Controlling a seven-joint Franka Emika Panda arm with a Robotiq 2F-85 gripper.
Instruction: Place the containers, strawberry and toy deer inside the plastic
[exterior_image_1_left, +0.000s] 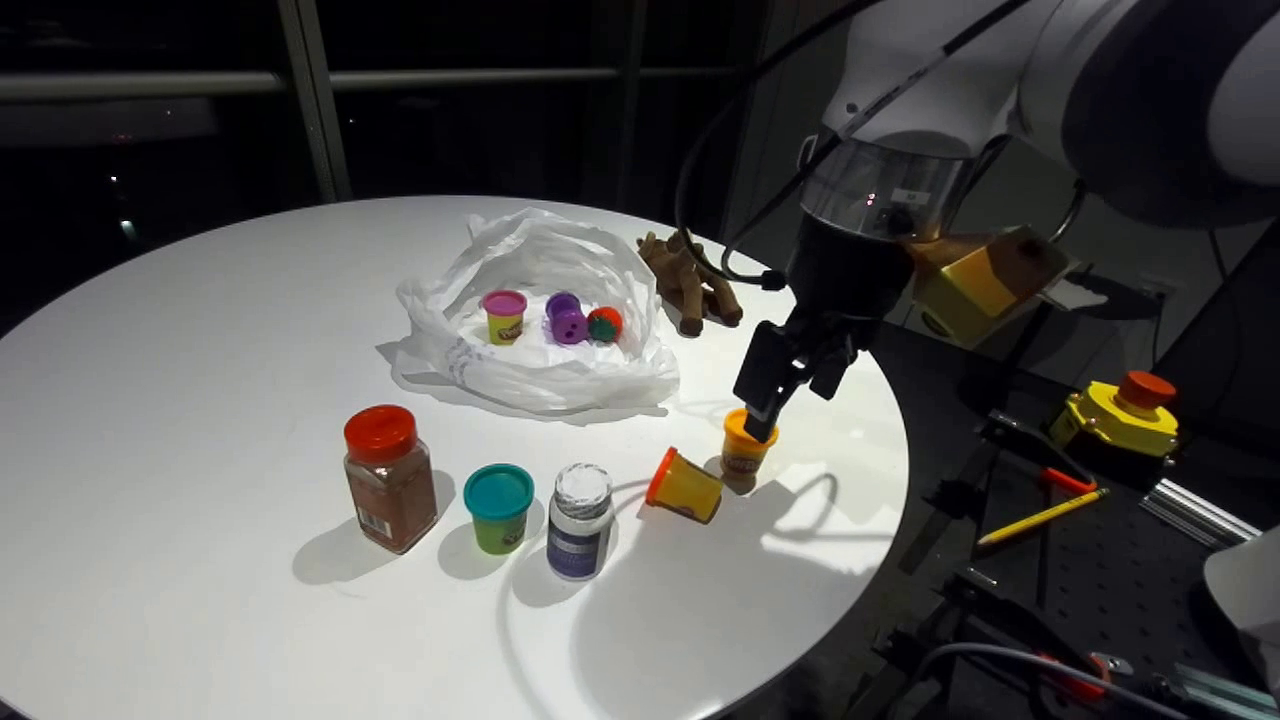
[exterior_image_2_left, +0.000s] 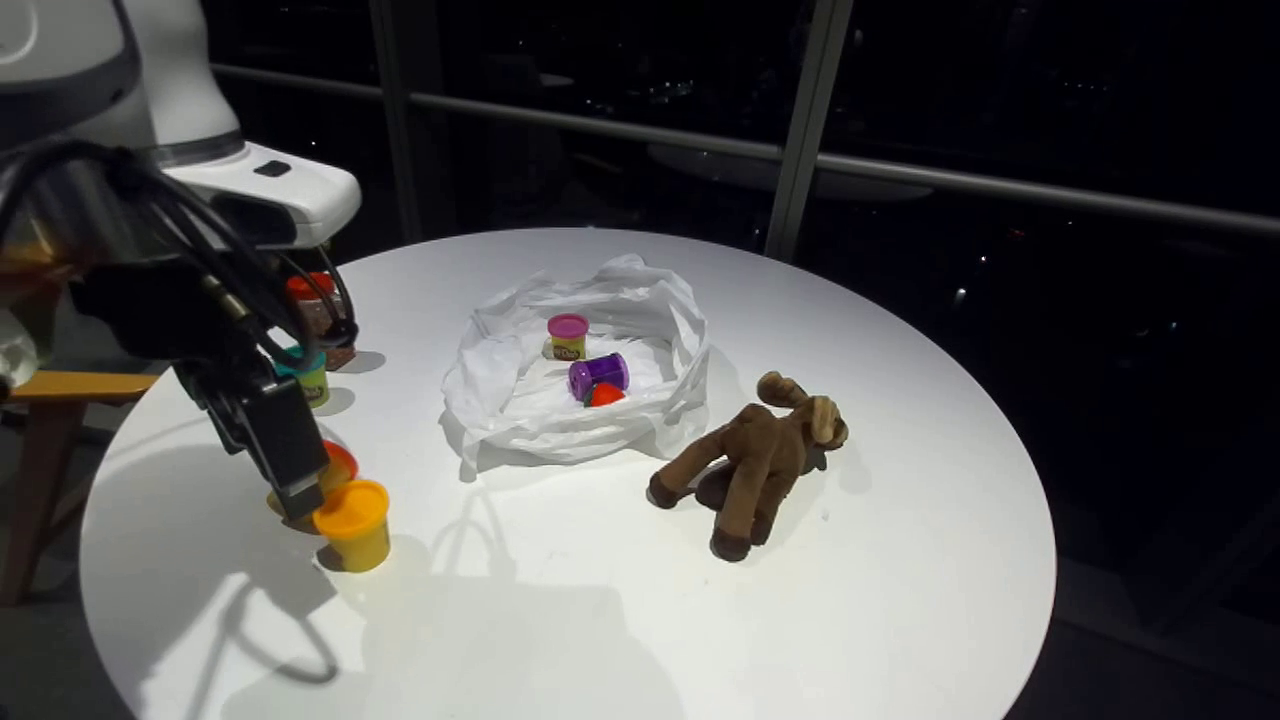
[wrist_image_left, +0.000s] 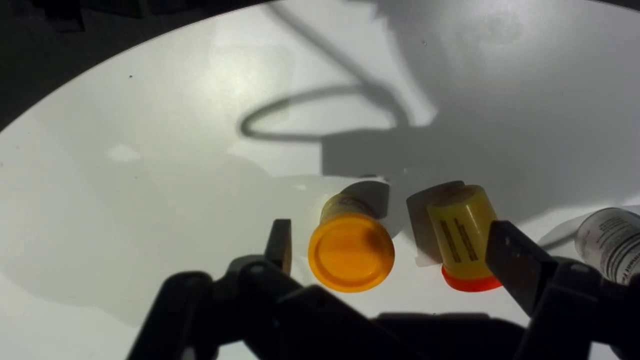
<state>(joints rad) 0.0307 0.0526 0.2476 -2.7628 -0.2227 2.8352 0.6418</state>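
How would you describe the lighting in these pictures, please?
Wrist view: glare on the white table and a loop-shaped shadow; both exterior views: dark windows beyond it; in an exterior view, the red-lidded jar casts a shadow.

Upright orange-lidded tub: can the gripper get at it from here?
Probably yes: in the wrist view the gripper is open, with the orange-lidded tub showing uncovered between its jaws. The tipped tub shows there too, so a closing jaw might bump it.

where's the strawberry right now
In an exterior view, the strawberry lies inside the plastic bag, toward the right of its opening, just right of the purple container.
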